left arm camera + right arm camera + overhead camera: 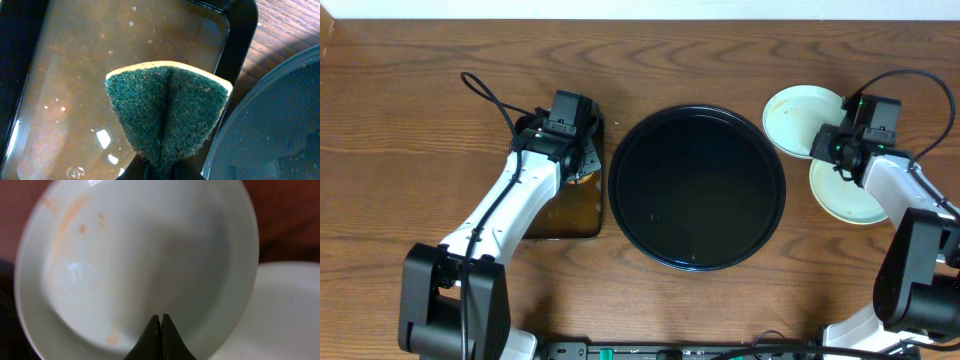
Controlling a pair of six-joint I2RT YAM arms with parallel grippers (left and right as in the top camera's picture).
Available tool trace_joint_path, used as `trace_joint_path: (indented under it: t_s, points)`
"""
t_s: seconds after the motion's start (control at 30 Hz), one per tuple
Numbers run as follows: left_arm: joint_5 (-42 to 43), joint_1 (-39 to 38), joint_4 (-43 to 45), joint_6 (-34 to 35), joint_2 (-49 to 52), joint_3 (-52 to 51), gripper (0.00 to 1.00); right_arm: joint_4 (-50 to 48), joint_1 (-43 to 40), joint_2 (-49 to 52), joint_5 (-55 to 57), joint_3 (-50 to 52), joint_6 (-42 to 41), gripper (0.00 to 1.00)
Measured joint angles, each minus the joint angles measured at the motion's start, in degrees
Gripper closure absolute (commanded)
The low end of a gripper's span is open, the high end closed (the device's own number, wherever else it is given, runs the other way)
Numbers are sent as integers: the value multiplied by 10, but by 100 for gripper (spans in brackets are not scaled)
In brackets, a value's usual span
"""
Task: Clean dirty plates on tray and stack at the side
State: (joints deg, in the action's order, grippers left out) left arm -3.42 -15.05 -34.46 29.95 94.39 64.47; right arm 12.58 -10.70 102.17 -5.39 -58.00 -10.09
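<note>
- Jaws of right gripper: shut tip to tip, nothing seen betw. them. Tips sit over the inner wall of the mint plate, close to its near rim. Contact w/ plate cannot be told.
- Jaws of left gripper: clamped on sponge, pinched into a fold, green scourer side to cam., yellow edge on top.
- Plates: only two show. Mint plate lies on desk right of the tray, off it. Its edge laps the rim of the pale yellow plate just beside. No plate on tray.
- Mint plate carries faint orange smears on upper-left wall and near bottom rim.
- Step (judged): late stage, stacking at the side, right arm working the mint plate toward the yellow one. The smears suggest cleaning is incomplete.
- Next move calls for: right jaws to part and take the rim, or else nudge the plate square onto the yellow one. A re-wipe would need the sponge brought across.
- Pose, left arm: reaches fwd, wrist over rect. tray of brown water, sponge held above the surface, round tray's rim just alongside.
- Pose, right arm: folded back at far right, wrist turned inward toward tray, cam. pointing down into plate.
</note>
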Motion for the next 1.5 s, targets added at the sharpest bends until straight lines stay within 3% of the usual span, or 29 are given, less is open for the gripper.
trace_joint_path:
  t_s: [0.47, 0.77, 0.9, 1.0, 1.13, 1.37, 1.5]
  points:
    - [0, 0, -1, 0, 0, 0, 89, 162, -7, -19, 135, -1, 0, 99]
    - [0, 0, -1, 0, 0, -1, 88, 257, -19, -19, 216, -1, -47, 99]
    - [0, 0, -1, 0, 0, -1, 88, 266, -40, -19, 248, -1, -73, 95]
    - [0, 0, -1, 0, 0, -1, 88, 263, -49, -19, 256, -1, -87, 86]
    - [0, 0, -1, 0, 0, -1, 88, 240, -55, -42, 202, -1, -75, 76]
    - [-1, 0, 0, -28, 0, -1, 90, 235, -33, -150, -12, -1, -3, 63]
    - [-7, 0, 5, -75, 0, -1, 90, 263, 6, -188, -103, -1, 30, 62]
